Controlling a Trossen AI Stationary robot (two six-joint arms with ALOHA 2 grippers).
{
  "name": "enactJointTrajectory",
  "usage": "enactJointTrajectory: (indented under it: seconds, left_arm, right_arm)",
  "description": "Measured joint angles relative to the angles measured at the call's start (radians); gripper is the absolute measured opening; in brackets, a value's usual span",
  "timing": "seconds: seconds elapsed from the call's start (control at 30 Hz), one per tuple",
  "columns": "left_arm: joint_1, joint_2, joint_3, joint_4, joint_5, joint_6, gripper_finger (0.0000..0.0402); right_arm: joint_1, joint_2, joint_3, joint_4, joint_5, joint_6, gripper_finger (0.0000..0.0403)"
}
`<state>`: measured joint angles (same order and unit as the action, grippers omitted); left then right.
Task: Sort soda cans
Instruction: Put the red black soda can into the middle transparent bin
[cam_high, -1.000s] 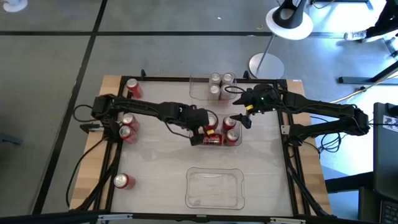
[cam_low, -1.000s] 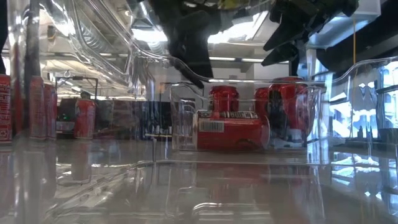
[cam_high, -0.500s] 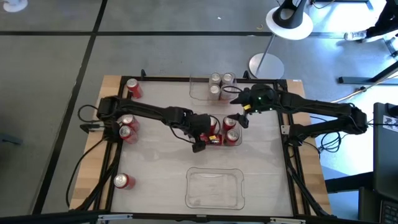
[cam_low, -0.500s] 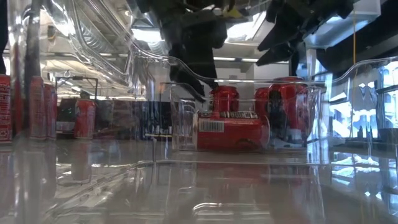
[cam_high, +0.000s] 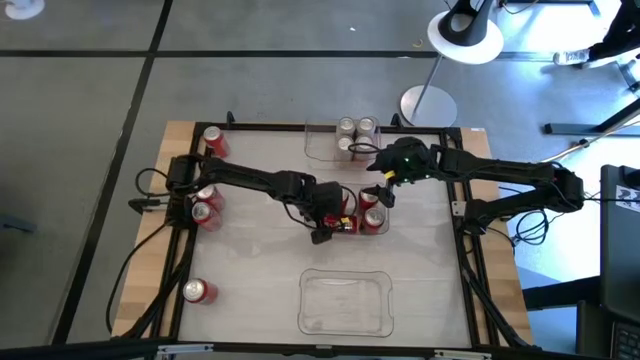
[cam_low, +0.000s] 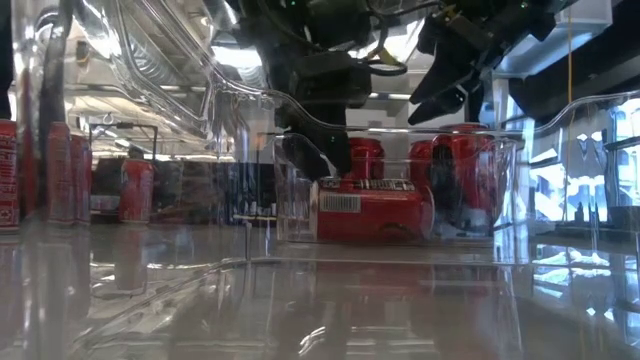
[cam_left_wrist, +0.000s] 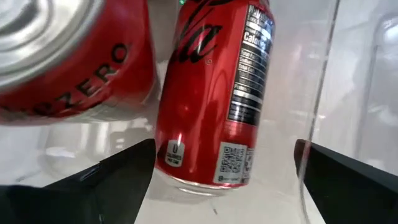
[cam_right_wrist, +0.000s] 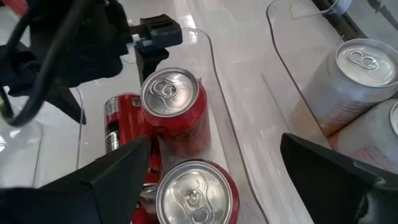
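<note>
Looking down from above, the left gripper (cam_high: 322, 228) is reaching into the middle clear tray (cam_high: 386, 226) at the centre of the frame, having lowered over the last second, while the right gripper (cam_high: 377, 192) has crept leftward and is hanging just above the tray's upper right corner. Red soda cans (cam_high: 372, 218) are crowding that tray, silver cans (cam_high: 346, 128) are sitting in the tray at upper centre, and loose red cans (cam_high: 206, 203) are waiting at the left edge; the bottom tray (cam_high: 345, 303) is holding nothing. From table level, the left gripper's dark finger (cam_low: 330, 152) is dipping beside a red can lying on its side (cam_low: 375, 208), right of centre. Through the left wrist camera, the fingers are spread wide around that toppled can (cam_left_wrist: 214, 93), not pinching it. Through the right wrist camera, its fingers are likewise spread, holding nothing, above upright red cans (cam_right_wrist: 174, 106). I'd guess the fallen can is about to be righted.
</note>
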<state>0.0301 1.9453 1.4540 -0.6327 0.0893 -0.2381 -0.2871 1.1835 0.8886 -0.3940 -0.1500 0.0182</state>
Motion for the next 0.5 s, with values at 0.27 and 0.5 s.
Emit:
enactJointTrajectory:
  seconds: [0.27, 0.5]
  left_arm:
    - [0.008, -0.063, 0.04, -0.026, -0.008, -0.027, 0.0373]
    - [0.028, -0.001, 0.038, -0.04, -0.029, 0.019, 0.0373]
  right_arm:
    - [0.0, 0.0, 0.0, -0.001, 0.0, 0.0, 0.036]
    - [0.0, 0.0, 0.0, -0.004, 0.0, 0.003, 0.036]
